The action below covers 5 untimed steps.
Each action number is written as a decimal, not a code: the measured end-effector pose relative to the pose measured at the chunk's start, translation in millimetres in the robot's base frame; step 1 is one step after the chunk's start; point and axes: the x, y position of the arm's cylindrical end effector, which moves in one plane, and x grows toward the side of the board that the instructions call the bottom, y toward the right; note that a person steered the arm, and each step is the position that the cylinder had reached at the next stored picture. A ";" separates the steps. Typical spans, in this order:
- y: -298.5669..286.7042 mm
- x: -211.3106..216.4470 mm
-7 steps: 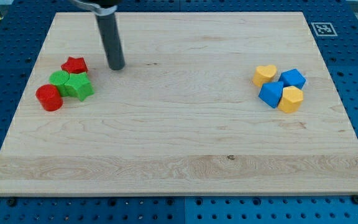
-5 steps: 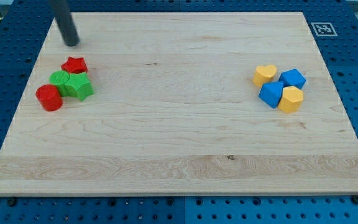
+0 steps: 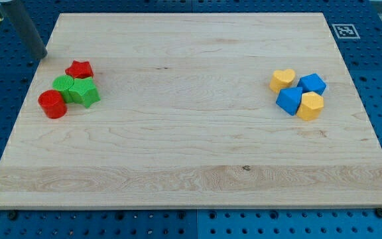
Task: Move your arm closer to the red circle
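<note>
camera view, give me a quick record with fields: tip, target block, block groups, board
tip: my tip sits at the board's left edge, up and to the view's left of the left cluster, touching no block
target: red circle, lowest and leftmost of its cluster
left cluster: red star, green circle, green star
right cluster: yellow heart, blue cube, blue block, yellow block
board: wooden board
</note>
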 end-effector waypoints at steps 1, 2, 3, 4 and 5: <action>0.0 0.0; 0.4 18.5; 0.1 70.3; 0.3 70.7; 1.3 87.5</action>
